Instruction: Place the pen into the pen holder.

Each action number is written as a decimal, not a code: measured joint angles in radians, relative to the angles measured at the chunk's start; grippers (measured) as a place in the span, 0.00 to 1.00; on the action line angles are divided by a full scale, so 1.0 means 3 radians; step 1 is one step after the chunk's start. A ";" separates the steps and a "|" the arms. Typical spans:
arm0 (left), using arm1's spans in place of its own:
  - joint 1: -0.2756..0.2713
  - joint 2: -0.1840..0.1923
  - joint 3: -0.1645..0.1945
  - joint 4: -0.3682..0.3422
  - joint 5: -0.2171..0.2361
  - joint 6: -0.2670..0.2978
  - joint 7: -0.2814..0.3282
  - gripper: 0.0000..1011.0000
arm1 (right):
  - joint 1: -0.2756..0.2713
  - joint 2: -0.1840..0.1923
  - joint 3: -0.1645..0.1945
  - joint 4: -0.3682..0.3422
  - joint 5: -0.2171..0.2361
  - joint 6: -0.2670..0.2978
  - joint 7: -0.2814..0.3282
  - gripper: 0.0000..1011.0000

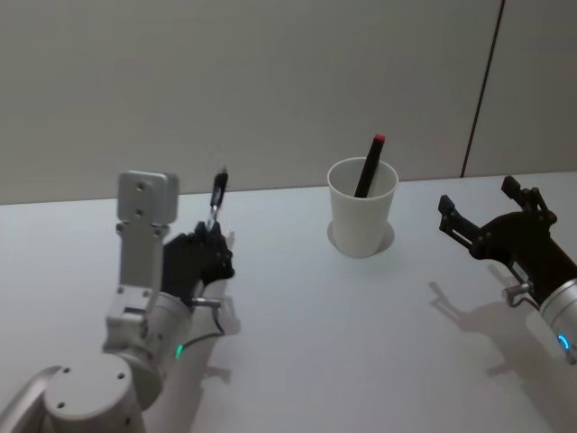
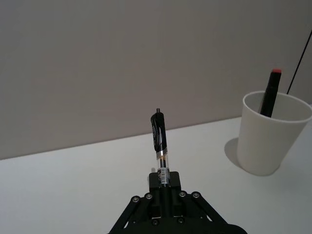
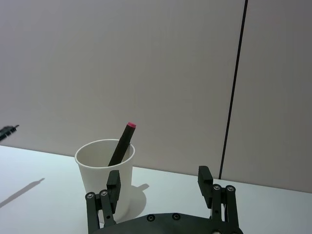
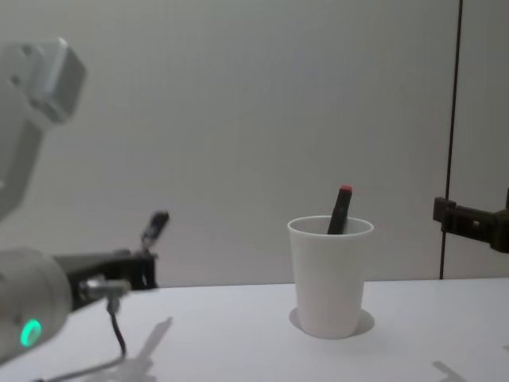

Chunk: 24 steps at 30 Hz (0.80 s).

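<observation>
The left gripper (image 1: 215, 234) is clamped on a pen (image 1: 218, 193), well left of the cup (image 1: 361, 224), in which 1 red-tipped pen (image 1: 370, 167) is leaned. The right gripper (image 1: 478, 198) is spread open.

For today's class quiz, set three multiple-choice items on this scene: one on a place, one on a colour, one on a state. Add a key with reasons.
1. Where is the pen in the left end effector, relative to the pen holder?
A. inside it
B. to its left, held upright
C. lying flat on its right

2. What colour is the tip of the marker standing in the pen holder?
A. red
B. green
C. yellow

3. What state is the right end effector in?
A. open and empty
B. shut on a pen
C. shut on the pen holder

Key:
1 B, the pen rises from the closed jaws, well apart from the pen holder.
2 A, the red tip shows above the rim.
3 A, its jaws stand apart with nothing between them.
</observation>
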 joint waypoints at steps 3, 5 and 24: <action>0.0013 0.0046 -0.0047 -0.0025 -0.0005 -0.0137 -0.0035 0.12 | 0.0000 0.0000 0.0000 0.0000 0.0000 0.0000 0.0000 0.99; 0.0018 0.0081 -0.0083 -0.0037 -0.0016 -0.0266 -0.0097 0.12 | 0.0000 0.0000 0.0000 0.0000 0.0000 0.0000 0.0000 0.99; -0.0072 0.0227 -0.0250 0.0047 -0.0189 -0.0882 -0.0924 0.12 | 0.0000 0.0000 0.0000 0.0000 0.0000 0.0000 0.0000 0.99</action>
